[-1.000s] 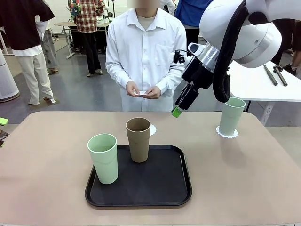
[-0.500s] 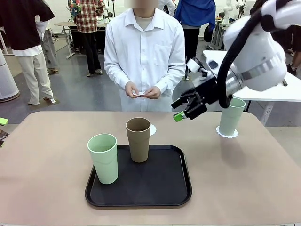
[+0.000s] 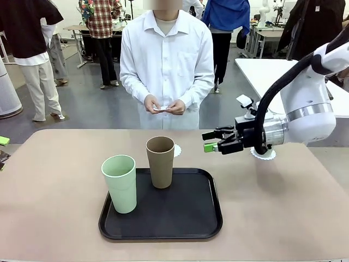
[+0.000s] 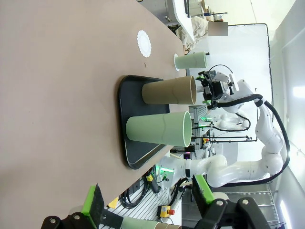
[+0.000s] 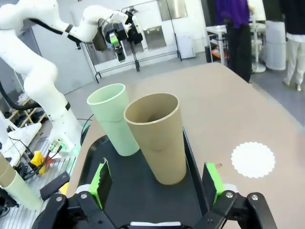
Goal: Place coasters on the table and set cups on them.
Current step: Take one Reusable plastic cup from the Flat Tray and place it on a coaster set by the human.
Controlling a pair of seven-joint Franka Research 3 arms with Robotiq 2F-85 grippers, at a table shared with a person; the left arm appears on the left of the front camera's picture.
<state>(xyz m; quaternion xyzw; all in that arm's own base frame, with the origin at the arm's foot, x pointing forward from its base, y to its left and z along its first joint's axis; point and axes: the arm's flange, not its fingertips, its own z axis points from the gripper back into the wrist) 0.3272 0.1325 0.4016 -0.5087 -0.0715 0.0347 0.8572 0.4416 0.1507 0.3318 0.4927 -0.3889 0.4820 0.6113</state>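
A brown cup point(image 3: 160, 162) and a mint green cup point(image 3: 120, 183) stand upright on a black tray point(image 3: 191, 218) on the table point(image 3: 54, 180). One bare coaster point(image 3: 177, 150) lies just behind the brown cup. My right gripper point(image 3: 207, 141) hovers level and open, right of the brown cup and pointing at it. In the right wrist view the brown cup point(image 5: 159, 138) stands just beyond the open right gripper point(image 5: 157, 183). Another coaster point(image 3: 264, 155) peeks out behind my right arm; its mint cup point(image 4: 191, 60) shows in the left wrist view. My left gripper point(image 4: 147, 200) is open, holding nothing.
A person in a white shirt stands at the far edge, holding a small white disc point(image 3: 162, 108) in both hands. A white table point(image 3: 262, 76) stands behind on the right. Open tabletop lies left of the tray and along the right front.
My right arm has swung down and its gripper has turned from pointing downward to level, facing the brown cup. The arm now covers the mint cup at the right. Cups have not moved.
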